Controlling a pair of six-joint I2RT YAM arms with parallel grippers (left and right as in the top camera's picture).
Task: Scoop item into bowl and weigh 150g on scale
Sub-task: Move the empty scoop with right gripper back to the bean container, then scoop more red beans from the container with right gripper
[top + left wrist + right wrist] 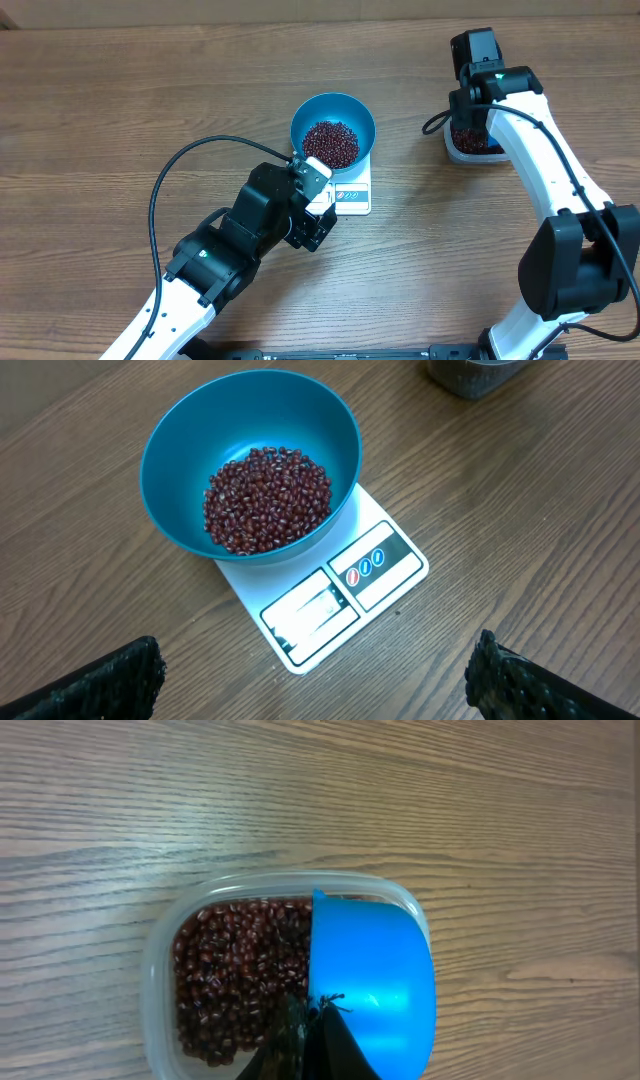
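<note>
Beans [267,498] in bowl [180,440] on scale [385,565], also tub [160,970].

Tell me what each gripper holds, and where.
Right gripper is shut on the scoop, gripped at its near end, above the tub. Left gripper is open and holds nothing.
</note>
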